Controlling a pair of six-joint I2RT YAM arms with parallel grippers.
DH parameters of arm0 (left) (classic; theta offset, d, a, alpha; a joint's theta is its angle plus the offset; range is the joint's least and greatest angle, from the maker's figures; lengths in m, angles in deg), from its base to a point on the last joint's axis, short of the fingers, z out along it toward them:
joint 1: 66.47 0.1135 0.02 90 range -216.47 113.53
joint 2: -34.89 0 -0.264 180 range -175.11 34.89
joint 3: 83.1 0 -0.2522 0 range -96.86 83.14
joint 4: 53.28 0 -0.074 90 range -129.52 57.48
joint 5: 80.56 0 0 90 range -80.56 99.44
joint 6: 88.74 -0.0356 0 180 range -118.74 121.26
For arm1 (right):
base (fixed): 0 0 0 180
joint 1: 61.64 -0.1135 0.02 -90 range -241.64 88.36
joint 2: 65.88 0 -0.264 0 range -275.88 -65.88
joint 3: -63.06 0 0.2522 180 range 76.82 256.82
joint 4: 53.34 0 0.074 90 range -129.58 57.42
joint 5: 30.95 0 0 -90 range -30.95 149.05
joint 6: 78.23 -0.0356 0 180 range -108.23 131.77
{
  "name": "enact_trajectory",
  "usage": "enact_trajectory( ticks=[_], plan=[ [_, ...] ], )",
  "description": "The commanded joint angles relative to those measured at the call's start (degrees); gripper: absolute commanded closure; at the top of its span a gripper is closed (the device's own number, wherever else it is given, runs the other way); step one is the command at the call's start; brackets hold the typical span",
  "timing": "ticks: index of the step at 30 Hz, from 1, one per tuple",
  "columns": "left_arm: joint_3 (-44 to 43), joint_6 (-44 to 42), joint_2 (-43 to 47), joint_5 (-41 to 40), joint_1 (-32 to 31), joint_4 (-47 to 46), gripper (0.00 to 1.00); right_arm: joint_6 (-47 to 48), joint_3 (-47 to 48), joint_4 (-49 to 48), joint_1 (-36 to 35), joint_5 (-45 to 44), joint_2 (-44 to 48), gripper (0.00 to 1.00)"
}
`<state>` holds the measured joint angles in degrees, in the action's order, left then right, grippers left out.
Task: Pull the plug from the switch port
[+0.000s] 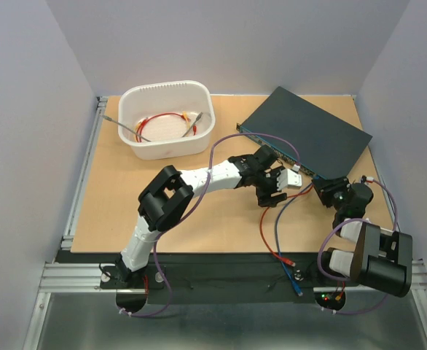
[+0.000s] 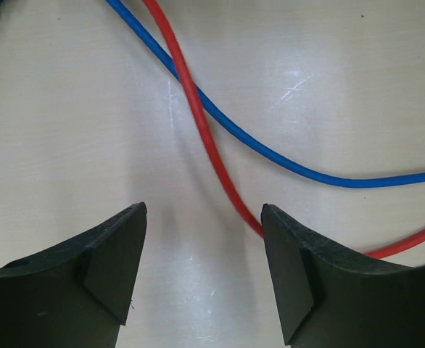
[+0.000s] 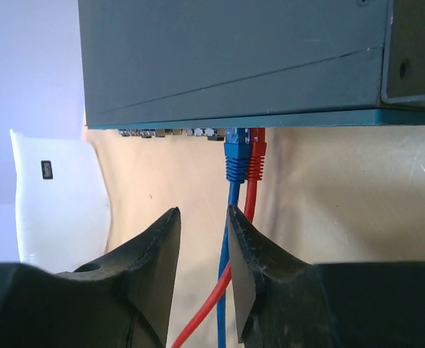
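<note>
At the far right of the table (image 1: 126, 204), lying flat and skewed: the switch (image 1: 308, 135), port edge turned toward the arms. In neighbouring ports on that edge, both seated, side by side: blue plug (image 3: 236, 159) and red plug (image 3: 255, 161). Trailing from them across the tabletop toward the near edge: blue cable (image 2: 270, 148) and red cable (image 2: 198, 116), crossing twice. Left gripper (image 2: 201, 214): hovers over bare tabletop in front of the switch, jaws spread wide, grips nothing, with the red cable passing behind one finger. Right gripper (image 3: 204, 217): points at the port edge just short of the plugs, jaws parted by a narrow gap, holds nothing, with both cables running on beyond its fingers. At the far left: white tub (image 1: 199, 98).
</note>
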<state>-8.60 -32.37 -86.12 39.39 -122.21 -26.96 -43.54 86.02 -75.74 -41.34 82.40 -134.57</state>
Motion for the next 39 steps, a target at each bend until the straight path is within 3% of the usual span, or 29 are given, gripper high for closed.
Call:
enact_trajectory(
  ticks=[1,12,27,35,39],
  plan=[
    [-3.17,0.14,-0.71,1.25,-0.86,0.27,0.24,0.38,0.04,-6.11,0.54,2.31,-1.27,0.62],
    [-2.91,-0.47,-0.19,0.54,-1.03,0.19,0.24,0.47,1.18,-8.22,0.54,1.7,-7.16,0.62],
    [-3.0,-0.74,0.34,0.63,-1.03,0.19,0.24,-0.59,0.21,-6.03,0.54,-0.59,-1.19,0.65],
    [-3.27,-0.3,0.16,1.07,-1.03,0.19,0.24,-3.04,0.83,-2.86,0.54,-4.54,-4.08,0.66],
    [-3.09,-0.3,0.08,1.51,-1.12,0.19,0.34,-3.49,0.04,-3.12,0.62,-5.51,-6.98,0.67]
  ],
)
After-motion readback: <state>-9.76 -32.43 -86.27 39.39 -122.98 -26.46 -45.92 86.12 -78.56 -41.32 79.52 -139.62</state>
